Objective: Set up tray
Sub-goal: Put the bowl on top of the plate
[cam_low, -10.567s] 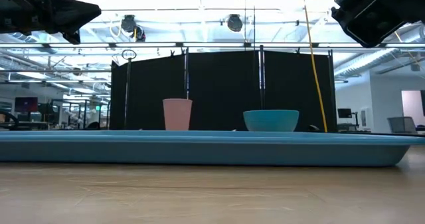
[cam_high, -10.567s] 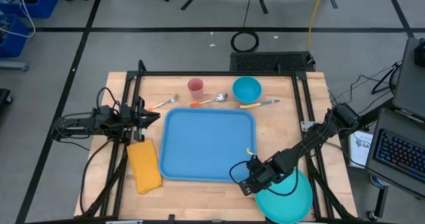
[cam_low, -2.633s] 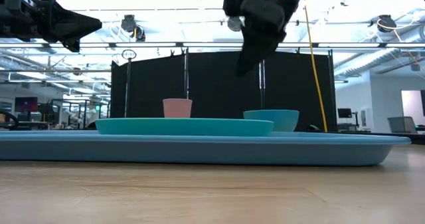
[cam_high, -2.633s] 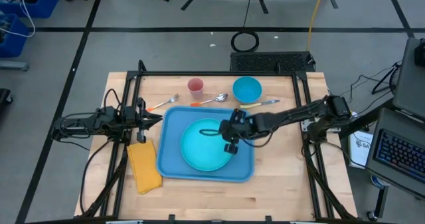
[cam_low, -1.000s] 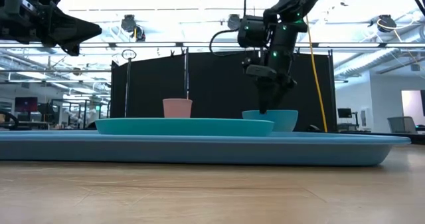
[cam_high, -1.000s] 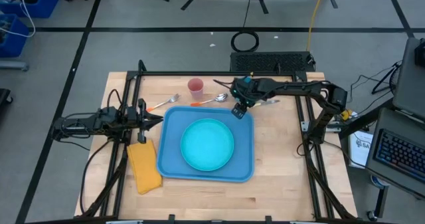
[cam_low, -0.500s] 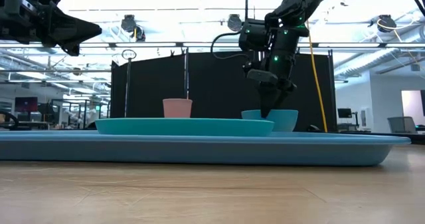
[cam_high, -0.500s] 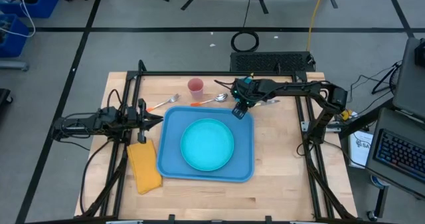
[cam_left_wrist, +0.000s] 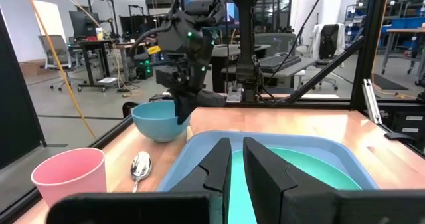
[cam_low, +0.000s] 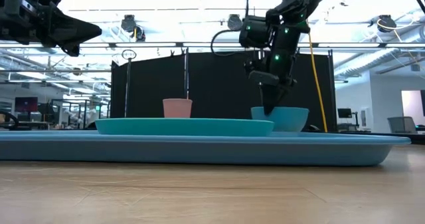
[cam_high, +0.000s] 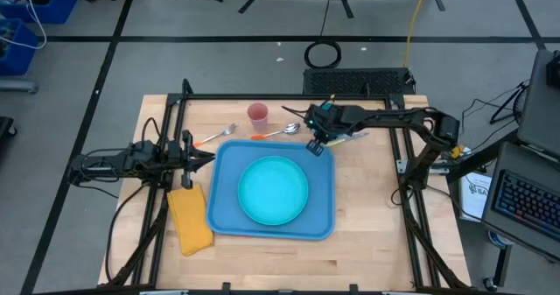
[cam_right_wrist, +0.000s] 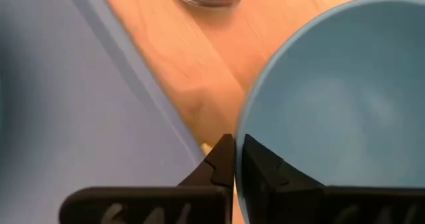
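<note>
The blue tray [cam_high: 273, 235] lies flat in the middle of the wooden table [cam_high: 367, 251], with the round teal plate [cam_high: 273, 188] resting inside it; beside the tray's left edge sits the yellow napkin [cam_high: 190, 218]. Beyond the tray's far rim stand the pink cup [cam_high: 257, 114] and the blue bowl [cam_right_wrist: 332, 104], with a spoon [cam_high: 282, 131] and a fork [cam_high: 214, 136] lying between and to the left. The right gripper [cam_high: 317, 137] reaches down at the bowl's near rim; its fingers [cam_right_wrist: 229, 159] are pinched together on that rim, one inside and one outside, though the wall between them looks very thin from the wrist view. The left gripper [cam_high: 199, 156] hovers off the tray's left edge; its fingers [cam_left_wrist: 219, 164] stand slightly apart, holding nothing.
</note>
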